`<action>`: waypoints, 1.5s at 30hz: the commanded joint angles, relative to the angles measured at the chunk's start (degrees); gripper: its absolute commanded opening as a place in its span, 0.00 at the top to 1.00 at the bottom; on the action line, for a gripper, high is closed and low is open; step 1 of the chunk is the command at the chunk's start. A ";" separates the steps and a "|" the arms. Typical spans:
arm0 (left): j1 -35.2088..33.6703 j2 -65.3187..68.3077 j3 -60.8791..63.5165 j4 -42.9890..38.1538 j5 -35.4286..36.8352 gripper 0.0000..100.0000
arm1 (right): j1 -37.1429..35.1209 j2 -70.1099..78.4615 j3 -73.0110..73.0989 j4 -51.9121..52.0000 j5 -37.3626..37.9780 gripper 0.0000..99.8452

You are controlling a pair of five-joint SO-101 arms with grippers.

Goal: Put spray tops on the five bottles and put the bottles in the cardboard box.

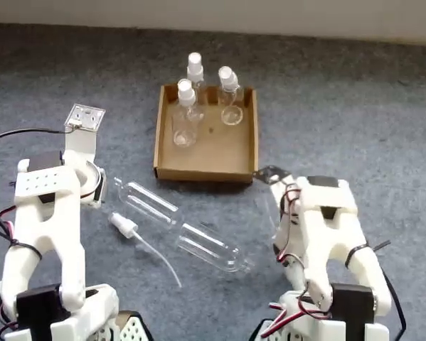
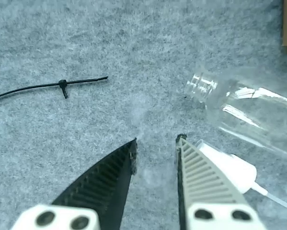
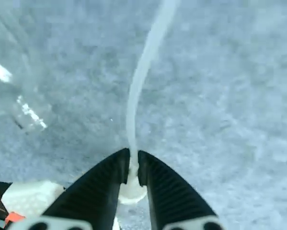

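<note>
At upper centre of the high view, cardboard box (image 1: 205,172): three bottles with white spray tops fitted stand upright here. They are the front-left bottle (image 1: 186,117), the right bottle (image 1: 230,99) and the rear bottle (image 1: 195,69).
Rear bottle's footing: its base is hidden behind the front-left bottle, so it cannot be told whether it stands inside the back wall or just behind it.
Done so far: by the look of it, three of the five bottles are capped and at least two are boxed.
Uncapped bottles: the upper bottle (image 1: 147,201) and the lower bottle (image 1: 211,247) lie on their sides on the grey mat (image 1: 355,121). They run end to end on a diagonal through the lower centre, below the box.
Loose spray top (image 1: 123,224): it lies on the mat just beside the upper bottle, toward the lower left, with its thin tube trailing to the lower right.
Left gripper (image 2: 155,141): the jaws are parted with nothing between them, low over the mat. The loose spray top lies just outside the pale jaw, and the upper bottle's open neck is near.
Right gripper (image 3: 133,153): the jaws are nearly closed, pinching the held spray top (image 3: 132,190), whose tube (image 3: 143,72) runs away from the jaws. In the high view it sits just below the box's lower right corner.
Left to do: two tops are to be fitted and two bottles boxed, so the task looks a little past half.
</note>
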 commanded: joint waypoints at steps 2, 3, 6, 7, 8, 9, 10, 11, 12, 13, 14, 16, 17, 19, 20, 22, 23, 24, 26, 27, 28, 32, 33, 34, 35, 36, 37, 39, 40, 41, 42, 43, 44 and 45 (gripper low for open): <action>0.75 -0.40 -0.13 -0.53 0.00 0.87 | 4.44 -0.31 -12.97 4.88 0.53 1.00; 0.75 -0.40 -0.13 -0.53 0.00 0.87 | 5.14 -0.31 -14.55 5.05 0.53 1.00; 0.75 -0.40 -0.13 -0.53 0.00 0.87 | 7.34 -0.22 -17.98 4.97 0.53 1.00; 0.75 -0.40 -0.13 -0.62 0.00 0.87 | 7.78 -0.22 -18.68 4.97 0.53 1.00; 0.75 -0.40 -0.13 -0.70 0.00 0.87 | 8.22 -0.22 -19.38 4.97 0.35 1.00; 0.84 -0.40 -0.13 -0.70 0.00 0.87 | 8.31 -0.22 -19.74 4.97 -0.70 1.00; 0.92 -0.40 -0.13 -0.79 0.00 0.87 | 8.31 -0.22 -19.91 4.88 -2.29 1.00; 1.01 -0.40 -0.13 -0.79 0.09 0.87 | 8.22 -0.22 -19.82 4.70 -3.52 1.00; 1.01 -0.40 -0.22 -0.79 0.09 0.87 | 8.04 -0.48 -19.91 4.53 -4.66 1.00; 0.92 -0.40 -0.40 -0.79 0.09 0.87 | 7.34 -0.84 -20.18 4.35 -5.54 1.00; 0.75 -0.40 -0.57 -0.79 0.09 0.87 | 6.11 -0.84 -21.14 4.79 -6.59 1.00; 0.57 -0.40 -1.36 -0.62 0.09 0.87 | 4.09 -0.84 -23.25 5.14 -9.23 1.00; -0.04 -0.40 -1.98 -0.53 0.09 0.87 | 3.03 -0.84 -24.75 5.23 -10.81 1.00; -1.54 -0.40 -3.47 -0.53 0.09 0.87 | 0.48 -0.84 -28.79 5.76 -13.71 1.00; -2.42 -0.40 -4.53 -0.53 0.09 0.87 | -0.75 -0.84 -30.90 6.29 -15.30 1.00; -4.97 -0.40 -6.64 -0.53 0.09 0.87 | -3.65 -0.84 -35.56 7.69 -18.37 1.00; -6.29 -0.40 -7.87 -0.53 0.09 0.87 | -5.23 -0.84 -37.85 8.48 -19.69 1.00; -7.78 -0.40 -9.10 -0.53 0.09 0.87 | -6.99 -0.75 -40.13 9.19 -21.01 1.00; -10.77 -0.40 -11.38 -0.44 -0.09 0.87 | -10.33 -0.66 -43.91 9.89 -23.47 1.00; -12.35 -0.40 -12.53 -0.44 -0.18 0.87 | -12.18 -0.57 -45.58 9.89 -24.79 1.00; -14.02 -0.40 -13.76 -0.44 -0.18 0.87 | -14.11 -0.48 -47.08 9.89 -26.11 1.00; -21.41 -0.40 -19.56 -0.62 -0.35 0.87 | -21.85 -0.31 -50.86 9.45 -29.10 1.00; -23.34 -0.40 -20.97 -0.79 -0.35 0.87 | -23.69 -0.22 -51.47 9.36 -29.63 1.00; -25.19 -0.40 -22.55 -0.88 -0.35 0.87 | -25.71 -0.22 -52.00 9.01 -30.24 1.00; -26.77 -0.40 -23.96 -0.88 -0.35 0.87 | -27.65 -0.22 -52.26 7.96 -30.86 1.00; -28.44 -0.31 -25.54 -0.88 -0.35 0.87 | -30.02 -0.22 -52.35 6.73 -31.65 1.00; -29.85 -0.13 -27.03 -0.88 -0.35 0.87 | -32.57 -0.13 -52.26 5.23 -32.44 1.00; -32.31 0.04 -29.58 -0.88 -0.53 0.87 | -37.58 -0.13 -52.09 0.48 -34.55 1.00; -33.36 0.04 -30.29 -0.88 -1.76 0.87 | -40.22 -0.13 -52.09 -2.15 -35.69 1.00; -34.07 0.04 -30.90 -0.88 -3.87 0.87 | -42.86 0.04 -51.74 -4.62 -36.48 1.00; -34.51 0.04 -30.99 -0.88 -5.63 0.87 | -44.97 0.57 -50.51 -7.16 -37.19 1.00; -34.77 0.04 -30.81 -0.88 -7.12 0.87 | -47.08 1.80 -49.10 -9.71 -37.63 1.00; -34.95 0.04 -30.37 -0.88 -8.09 0.87 | -49.10 3.30 -47.60 -12.35 -37.89 1.00; -34.95 0.04 -29.76 -0.88 -8.62 0.87 | -50.95 4.97 -46.37 -15.25 -37.89 1.00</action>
